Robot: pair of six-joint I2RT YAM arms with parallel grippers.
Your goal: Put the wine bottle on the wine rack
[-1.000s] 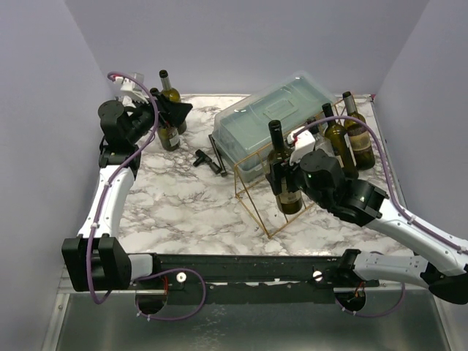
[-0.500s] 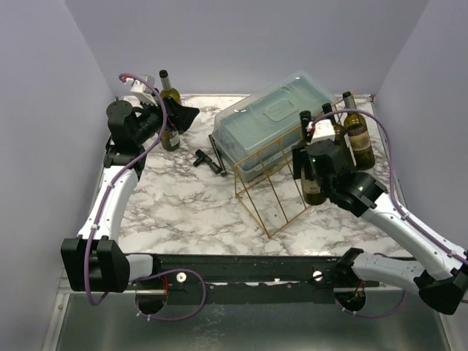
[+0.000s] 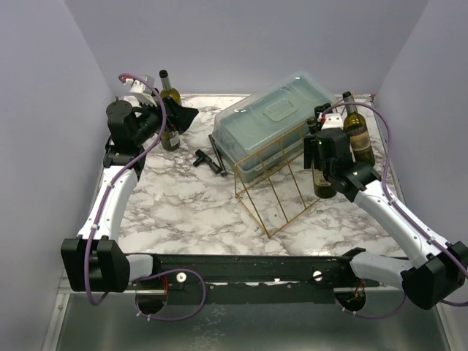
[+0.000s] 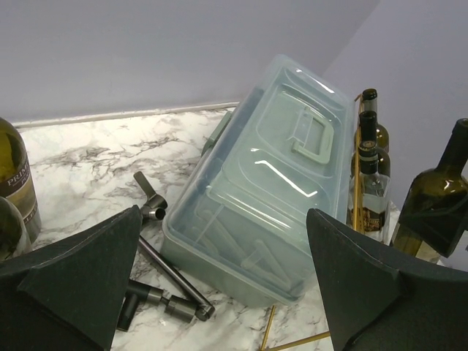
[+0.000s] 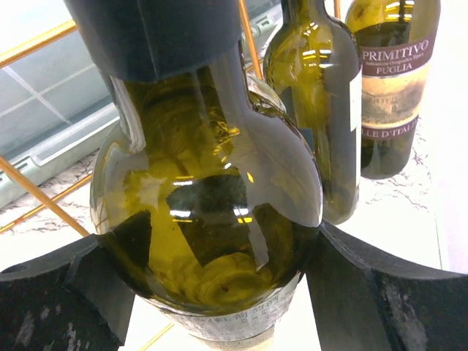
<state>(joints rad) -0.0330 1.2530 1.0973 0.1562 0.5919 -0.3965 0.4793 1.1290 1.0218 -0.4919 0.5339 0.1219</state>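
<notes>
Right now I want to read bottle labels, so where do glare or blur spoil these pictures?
Right wrist: the wine bottle fills the frame, glare-spotted, its label blurred; the Primitivo bottle behind reads sharply. Left wrist: white glare streaks on the plastic box. Top external: even, soft light.

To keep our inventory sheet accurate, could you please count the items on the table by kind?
Wine bottles: 5, three at right, two at left
Gold wire wine rack: 1
Translucent bluish lidded plastic box: 1
Dark metal tool: 1
Total: 8
</notes>
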